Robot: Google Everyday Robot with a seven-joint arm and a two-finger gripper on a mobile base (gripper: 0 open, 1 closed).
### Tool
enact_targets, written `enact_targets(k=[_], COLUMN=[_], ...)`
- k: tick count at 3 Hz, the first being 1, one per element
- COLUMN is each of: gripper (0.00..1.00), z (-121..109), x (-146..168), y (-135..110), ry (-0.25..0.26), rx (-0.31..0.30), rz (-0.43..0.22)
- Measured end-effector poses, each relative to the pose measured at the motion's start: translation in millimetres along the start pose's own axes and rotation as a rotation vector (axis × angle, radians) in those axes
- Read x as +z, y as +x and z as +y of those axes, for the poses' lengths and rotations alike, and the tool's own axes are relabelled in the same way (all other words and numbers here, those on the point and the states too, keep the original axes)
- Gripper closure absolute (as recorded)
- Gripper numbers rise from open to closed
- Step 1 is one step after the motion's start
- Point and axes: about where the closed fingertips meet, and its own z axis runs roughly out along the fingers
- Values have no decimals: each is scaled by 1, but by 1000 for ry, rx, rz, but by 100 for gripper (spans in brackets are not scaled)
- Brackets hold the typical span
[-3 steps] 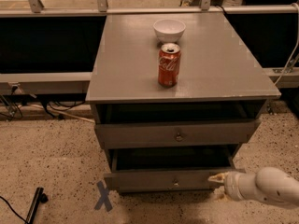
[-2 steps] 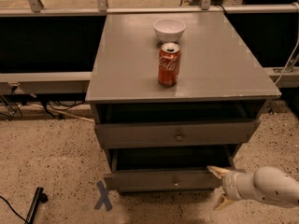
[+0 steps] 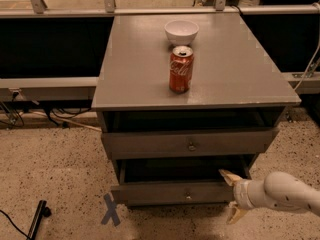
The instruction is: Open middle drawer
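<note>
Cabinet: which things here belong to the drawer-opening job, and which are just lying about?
Job: middle drawer; its knob; claw, open at that drawer's right end.
Lying about: cola can; white bowl; upper drawer.

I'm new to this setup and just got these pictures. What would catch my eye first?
A red Coca-Cola can stands upright on the grey cabinet top, just in front of a white bowl. Low on the right, the robot's pale gripper sits at the right end of the pulled-out middle drawer, fingers spread.
</note>
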Motion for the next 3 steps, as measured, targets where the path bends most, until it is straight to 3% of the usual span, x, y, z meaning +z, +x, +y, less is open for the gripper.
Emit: enact_targets(k=[1,2,3], gripper=[0,7,26], z=[-10,-18,-22], x=[23,42,49], y=[8,15,24], ry=[-62,-98,-103], rx=[13,34,69], rz=[31,41,63])
